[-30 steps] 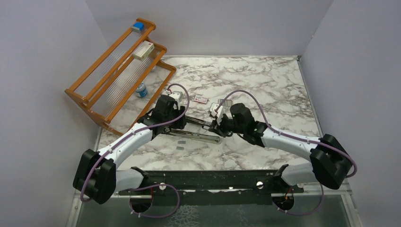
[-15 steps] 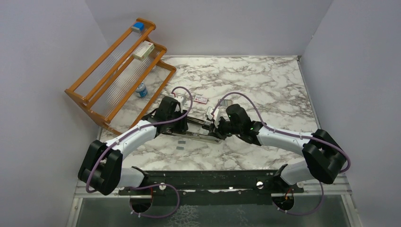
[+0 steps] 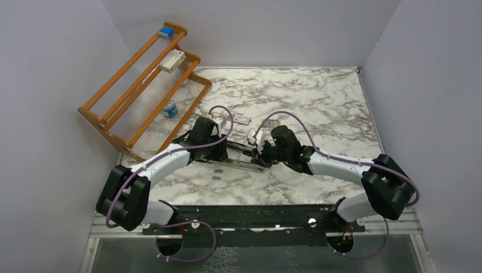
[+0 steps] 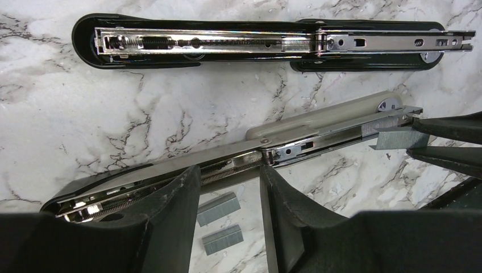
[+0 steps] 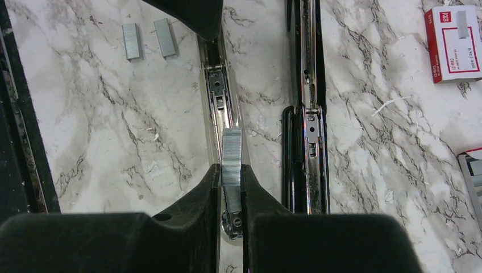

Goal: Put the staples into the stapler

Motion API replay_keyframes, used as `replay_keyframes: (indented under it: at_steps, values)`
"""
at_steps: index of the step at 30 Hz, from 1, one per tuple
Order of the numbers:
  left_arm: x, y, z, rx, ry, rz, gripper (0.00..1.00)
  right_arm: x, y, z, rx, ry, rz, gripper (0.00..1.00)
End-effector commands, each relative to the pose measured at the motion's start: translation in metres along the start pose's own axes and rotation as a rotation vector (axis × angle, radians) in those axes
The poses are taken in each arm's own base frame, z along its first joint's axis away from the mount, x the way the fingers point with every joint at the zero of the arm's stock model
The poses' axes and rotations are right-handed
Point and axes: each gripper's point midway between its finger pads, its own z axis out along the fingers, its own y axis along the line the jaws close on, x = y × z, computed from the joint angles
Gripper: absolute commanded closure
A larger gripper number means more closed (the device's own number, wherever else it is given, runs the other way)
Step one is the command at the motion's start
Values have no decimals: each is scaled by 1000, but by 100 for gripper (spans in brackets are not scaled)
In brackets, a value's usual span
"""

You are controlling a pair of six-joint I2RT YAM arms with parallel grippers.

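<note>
Underneath the right gripper [image 5: 230,168], which pinched a staple strip [image 5: 231,147], and the left gripper [image 4: 228,175], jaws apart, lay a veined marble table [image 3: 318,96]; lilac walls [image 3: 256,28] rose beyond.

Two staplers out here: one black stapler [image 4: 256,42], one light grey stapler [image 4: 324,118]. Staple strips, that's three: first loose strip [image 5: 131,41], second loose strip [image 5: 165,37], and a third strip [image 5: 231,156]. One red-and-white packet [image 5: 457,42], one grey tray [image 5: 473,176], one orange rack [image 3: 90,112], one white-and-red box [image 3: 172,61] and one blue block [image 3: 165,32].
</note>
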Motion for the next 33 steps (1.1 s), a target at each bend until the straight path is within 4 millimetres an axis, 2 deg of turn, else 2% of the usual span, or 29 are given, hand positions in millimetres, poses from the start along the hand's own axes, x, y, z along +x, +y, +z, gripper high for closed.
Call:
replay_keyframes:
  at_steps: [1,16,33]
  values:
    - [9,-6,3,34,33,16,55,-8,-9,2,35,-19,-18,99]
    - [17,-1,10,7,84,26,56,-6,-10,3,35,-14,-16,99]
    - [18,5,12,-22,94,34,56,-9,-6,19,-52,22,-58,98]
